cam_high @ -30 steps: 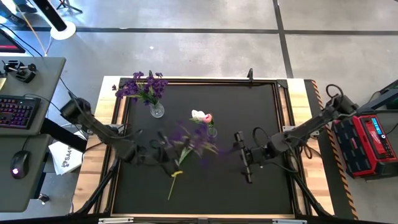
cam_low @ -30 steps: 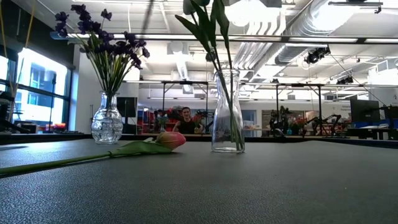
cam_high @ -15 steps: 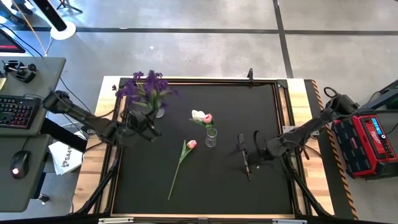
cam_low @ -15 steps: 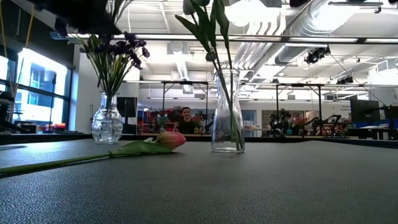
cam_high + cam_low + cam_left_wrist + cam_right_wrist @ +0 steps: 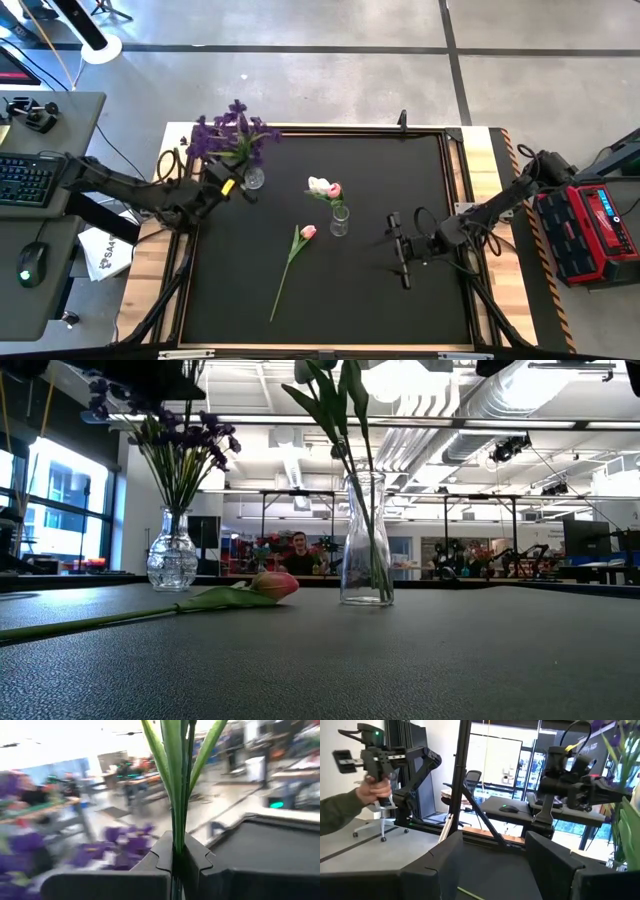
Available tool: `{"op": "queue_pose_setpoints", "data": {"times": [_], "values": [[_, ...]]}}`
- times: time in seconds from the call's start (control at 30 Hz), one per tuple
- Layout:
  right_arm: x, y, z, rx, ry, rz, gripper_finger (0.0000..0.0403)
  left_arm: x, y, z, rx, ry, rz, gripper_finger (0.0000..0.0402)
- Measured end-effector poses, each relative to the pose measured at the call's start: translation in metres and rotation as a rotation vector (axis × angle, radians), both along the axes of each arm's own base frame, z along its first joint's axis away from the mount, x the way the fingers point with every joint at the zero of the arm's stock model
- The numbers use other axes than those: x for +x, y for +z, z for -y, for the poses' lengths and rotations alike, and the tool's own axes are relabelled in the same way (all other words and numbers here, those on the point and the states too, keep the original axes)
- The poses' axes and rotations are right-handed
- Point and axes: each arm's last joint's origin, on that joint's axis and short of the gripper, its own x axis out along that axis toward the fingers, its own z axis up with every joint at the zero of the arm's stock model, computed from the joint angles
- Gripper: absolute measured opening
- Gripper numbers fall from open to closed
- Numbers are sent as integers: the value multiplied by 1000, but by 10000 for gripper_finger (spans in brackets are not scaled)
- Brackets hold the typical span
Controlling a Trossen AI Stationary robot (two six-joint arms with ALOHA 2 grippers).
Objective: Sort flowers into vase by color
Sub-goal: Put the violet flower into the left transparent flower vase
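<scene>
Left claw, clamped on a purple flower stem beside the round vase, should lower it vertically; right claw waits, parted.

Matt black, finely pebbled mat over the counter, pale bare wood at its rim. Clear glossy glass for both vases. Smooth, plastic-looking green stems pinched between the matt black hard-plastic fingers of the left pincer. Dull grey concrete floor.
</scene>
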Motion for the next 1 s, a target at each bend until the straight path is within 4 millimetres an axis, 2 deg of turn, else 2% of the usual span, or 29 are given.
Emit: {"op": "queue_pose_setpoints", "data": {"times": [0.17,0.37,0.53,0.83,1.0], "values": [[0,-1,0,3,1,-11,199,-2,-6,-17,13,124,-86,1],[0,-1,0,1,1,-14,200,-2,-18,-31,-37,157,-128,0],[0,-1,0,1,1,-15,200,-3,-24,-34,-68,171,-94,0],[0,-1,0,1,1,-14,200,-10,-63,-34,-101,168,-13,0],[0,-1,0,1,1,-14,200,-14,-74,-34,-136,169,36,0]]}}
